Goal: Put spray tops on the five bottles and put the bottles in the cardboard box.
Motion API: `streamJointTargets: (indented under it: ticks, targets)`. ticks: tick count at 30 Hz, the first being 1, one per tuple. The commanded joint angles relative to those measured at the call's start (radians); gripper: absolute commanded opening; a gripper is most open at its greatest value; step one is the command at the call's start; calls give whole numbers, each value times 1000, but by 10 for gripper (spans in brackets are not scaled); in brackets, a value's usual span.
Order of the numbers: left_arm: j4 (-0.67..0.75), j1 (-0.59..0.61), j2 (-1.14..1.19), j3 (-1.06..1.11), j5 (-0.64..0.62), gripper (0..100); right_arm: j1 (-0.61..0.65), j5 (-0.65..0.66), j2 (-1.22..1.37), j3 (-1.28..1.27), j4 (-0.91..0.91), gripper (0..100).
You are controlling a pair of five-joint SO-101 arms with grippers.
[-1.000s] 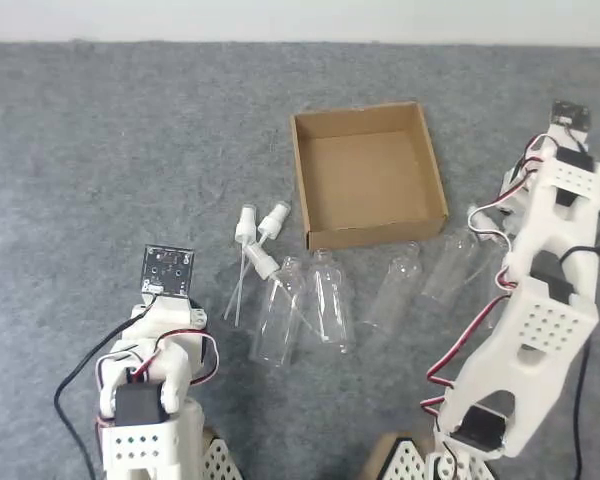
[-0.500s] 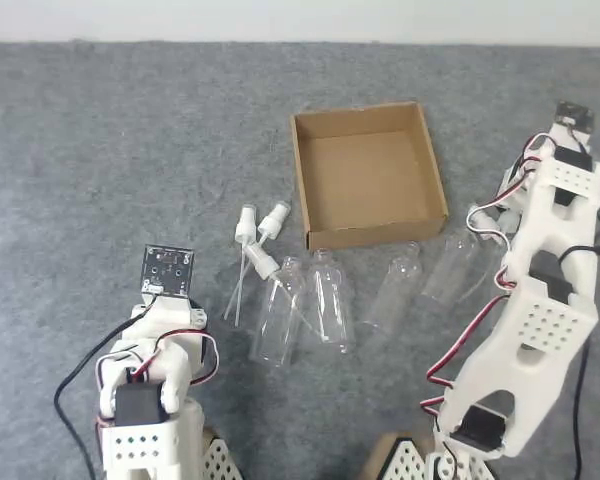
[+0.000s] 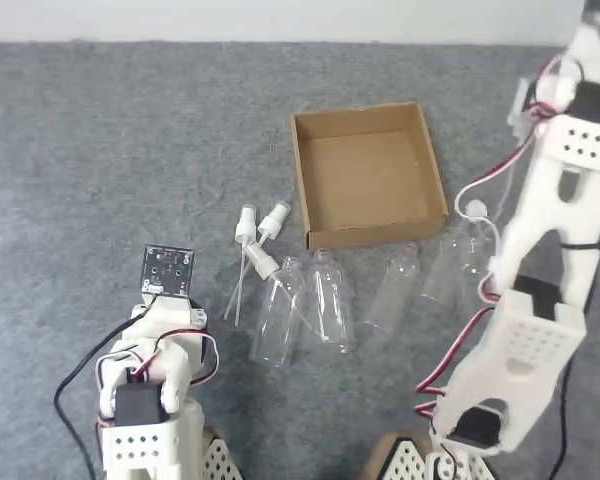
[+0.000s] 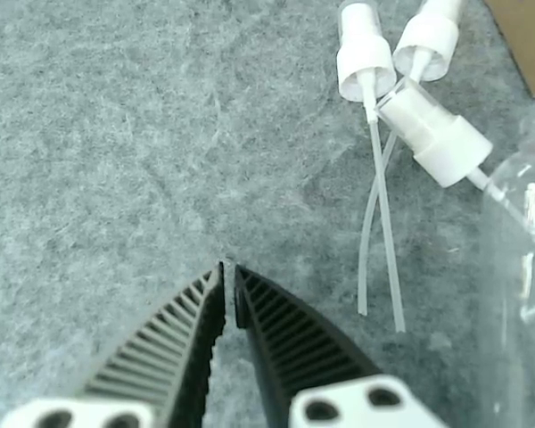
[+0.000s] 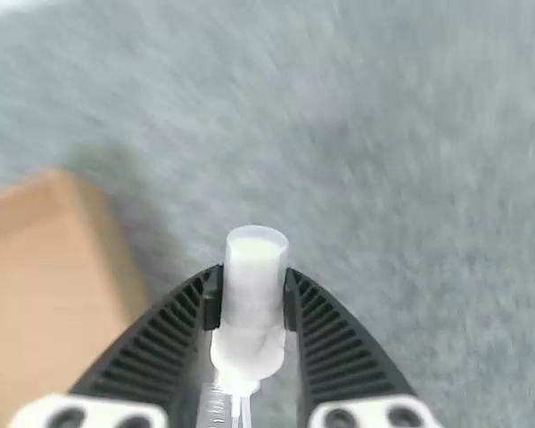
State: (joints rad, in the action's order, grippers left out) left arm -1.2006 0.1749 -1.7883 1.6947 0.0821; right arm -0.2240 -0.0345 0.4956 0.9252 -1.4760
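At the lower left of the high view, the left arm [image 3: 150, 385] is seen low over the grey carpet [image 3: 100, 150]. In its wrist view the left gripper [image 4: 228, 269] is shown closed. Its two ribbed fingers [image 4: 281, 330] almost touch at the tips, and nothing is held between them. Near it, three loose spray tops [image 3: 258, 238] are laid on the carpet in a small cluster, with their thin tubes crossed. To the right of these, five clear bottles [image 3: 330, 300] are laid on their sides in a row, with their uncapped necks turned toward the cardboard box [image 3: 375, 232]. The box is set open and upright just beyond the row. At the far right, the right arm [image 3: 540, 300] is raised beside the box. In its wrist view another spray top [image 5: 254, 254] is clamped in the right gripper [image 5: 250, 276]. The fingers are pressed against its sides, and its cap stands out past the fingertips. It is held above the carpet, with a corner of the box close by.
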Motion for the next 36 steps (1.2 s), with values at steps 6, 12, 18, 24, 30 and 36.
streamJointTargets:
  ticks: [6, 12, 18, 24, 30, 36]
  targets:
    - [-2, -2, 6, -7, 5, 12, 294, -6, -125, 402, -274, 17]
    - [-2, -2, 6, -7, 5, 12, 549, -6, -102, 410, -311, 17]
    - [-2, -2, 6, -7, 5, 12, 769, -12, -2, 347, -275, 17]
    - [-2, -2, 6, -7, 5, 12, 903, -28, 180, 348, -203, 17]
    - [-2, -2, 6, -7, 5, 12, 926, -287, 320, 348, -93, 17]
    - [-2, -2, 6, -7, 5, 12, 921, -414, 397, 347, -28, 17]
